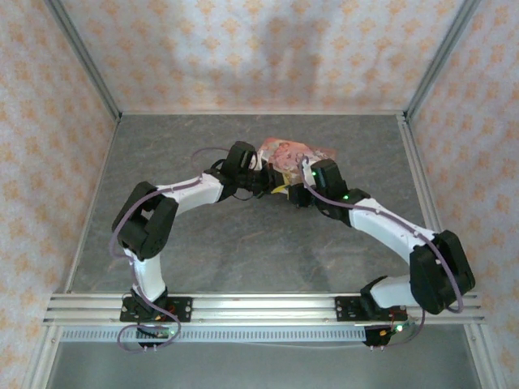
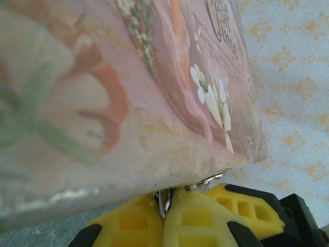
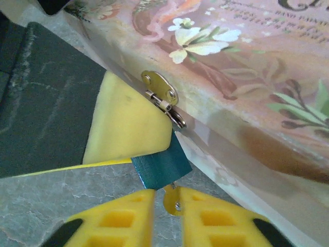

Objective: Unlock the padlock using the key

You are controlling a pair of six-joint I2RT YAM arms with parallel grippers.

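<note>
The small teal padlock (image 3: 160,167) hangs from the metal hasp (image 3: 160,90) on the front of the pink picture-printed box (image 3: 247,56). A yellow finger (image 3: 128,128) of my left gripper presses on its upper part. In the left wrist view my left gripper (image 2: 167,206) is shut, with a sliver of the padlock's metal (image 2: 164,201) between its fingers, right under the box (image 2: 128,103). The key (image 3: 172,199) sticks in the padlock's underside. Its head lies in the gap of my right gripper (image 3: 164,195), whose jaws stand slightly apart, the head against the right finger (image 3: 221,216).
From above, both grippers (image 1: 263,182) (image 1: 296,193) meet at the box's (image 1: 292,152) near edge, mid-table. Patterned walls and metal frame rails (image 1: 422,81) close the grey table (image 1: 243,251) at back and sides. The arms' base rail runs along the near edge.
</note>
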